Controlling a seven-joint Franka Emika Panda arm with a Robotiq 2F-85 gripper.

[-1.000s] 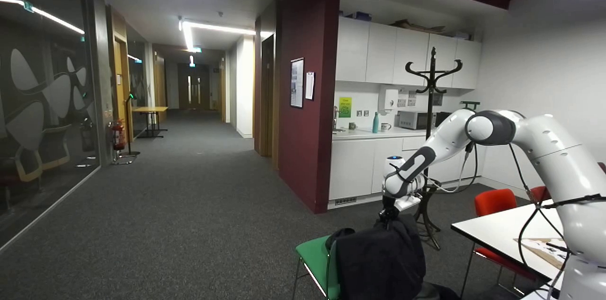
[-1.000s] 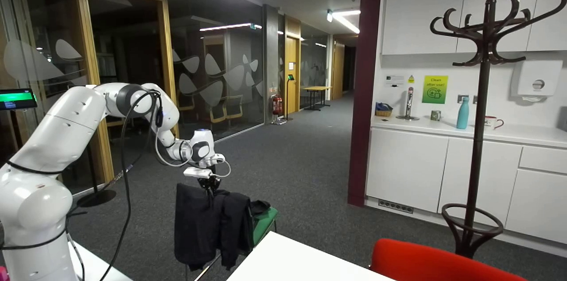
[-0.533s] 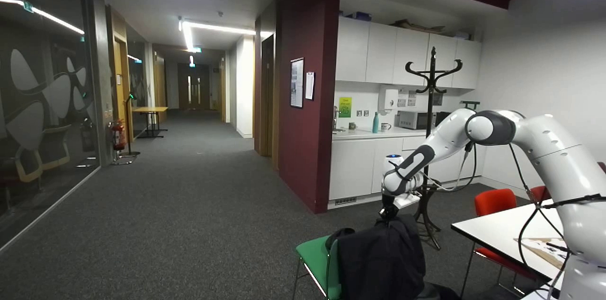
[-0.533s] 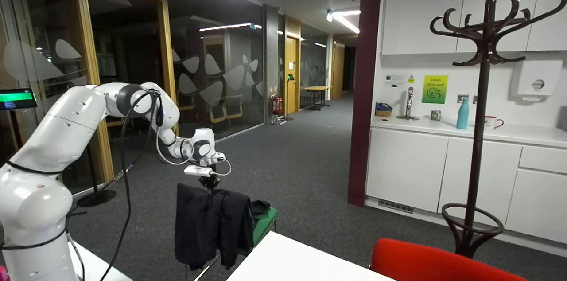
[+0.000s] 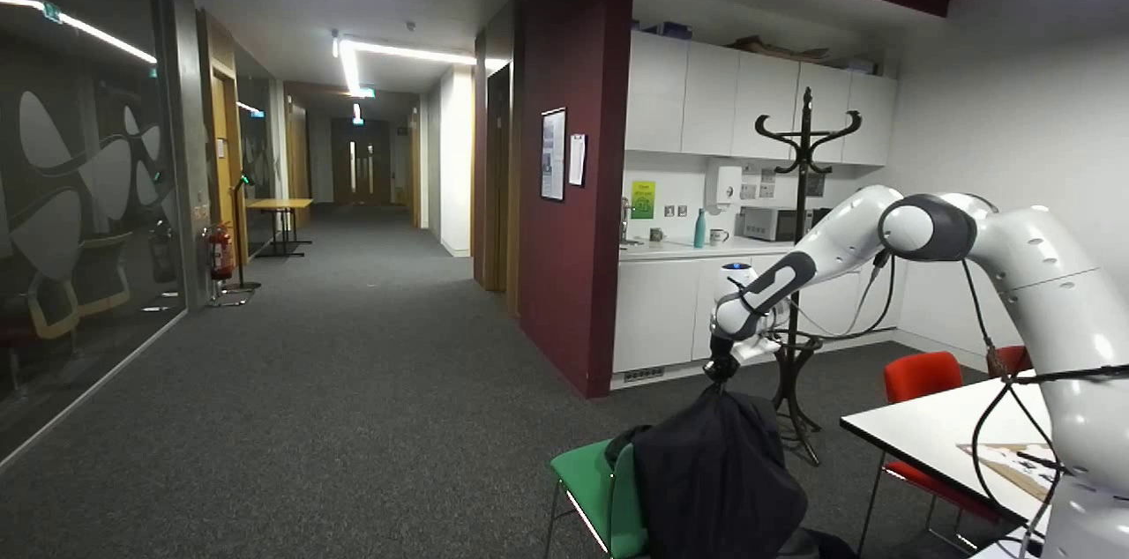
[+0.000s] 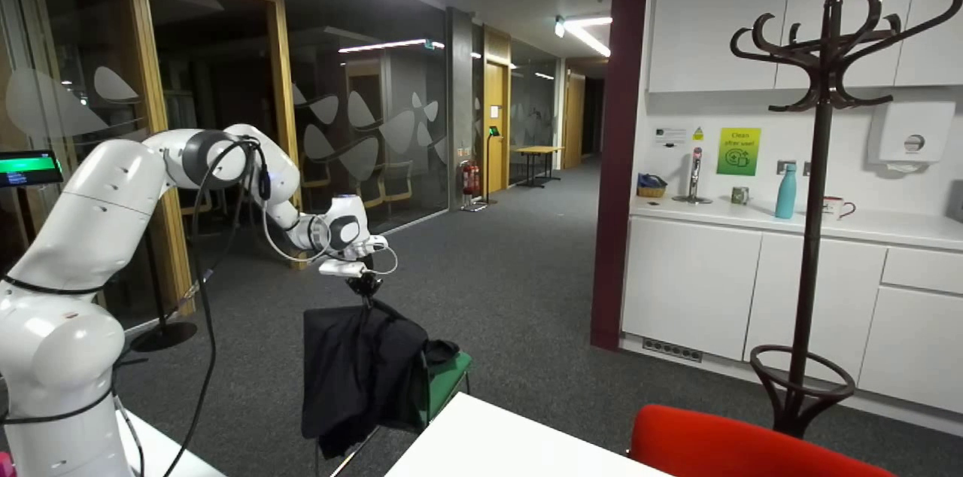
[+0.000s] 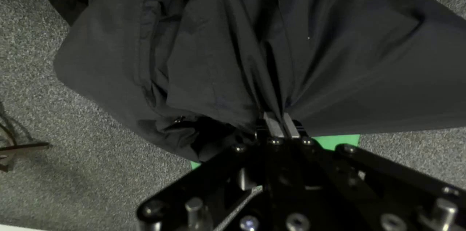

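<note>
While gripper (image 7: 279, 120), nearly closed, pinches 1 black jacket (image 7: 222, 59) | cloth peaks at tips | rest hangs over green chair (image 5: 584, 469)

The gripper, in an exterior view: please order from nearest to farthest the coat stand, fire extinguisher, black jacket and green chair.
1. Black jacket, in the gripper
2. Green chair, below
3. Coat stand, behind, picture right
4. Fire extinguisher, far picture left

In an exterior view: jacket (image 6: 353, 364) over chair (image 6: 448, 384), left of far corner of desk (image 6: 504, 447); second chair (image 6: 741, 451) at right edge; coat stand (image 6: 818, 183) behind second chair
</note>
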